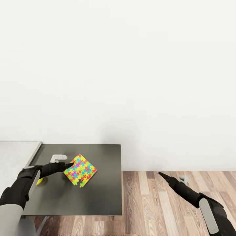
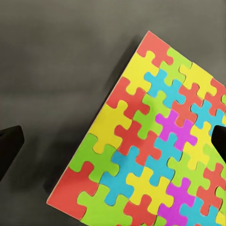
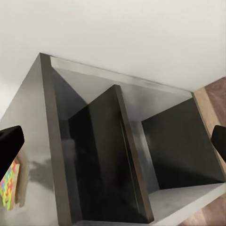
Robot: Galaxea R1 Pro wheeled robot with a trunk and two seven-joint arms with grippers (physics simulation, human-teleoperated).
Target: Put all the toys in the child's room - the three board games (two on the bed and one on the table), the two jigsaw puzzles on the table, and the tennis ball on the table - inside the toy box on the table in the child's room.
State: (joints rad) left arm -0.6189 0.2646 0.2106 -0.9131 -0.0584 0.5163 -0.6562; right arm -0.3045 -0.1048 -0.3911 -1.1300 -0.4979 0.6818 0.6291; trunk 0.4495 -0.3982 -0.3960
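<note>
Clearly the left gripper [image 1: 70, 165] is set up for a pick: its fingers stand apart, one dark fingertip [image 2: 10, 147] over bare desk beside the jigsaw puzzle [image 1: 80, 170] and the other over the sheet's coloured pieces, so the near edge lies between them. That straddle suits a thin flat sheet, which has to be taken by its edge. Nothing is clamped yet, as far as the left wrist view shows. The puzzle lies flat and turned cornerwise on the dark lower section of the desk [image 1: 98, 196], near its middle, slightly toward the back, well inside the edges. Just behind the gripper sits a small pale grey object [image 1: 58, 158], too small to identify. A yellow-green shape, probably the tennis ball [image 1: 39, 181], peeks out beside the left forearm near the desk's left edge. The right gripper [image 1: 163, 175] hangs over the wooden floor [image 1: 147, 203] off the desk's right edge, fingers apart and empty, apparently parked out of the way.
</note>
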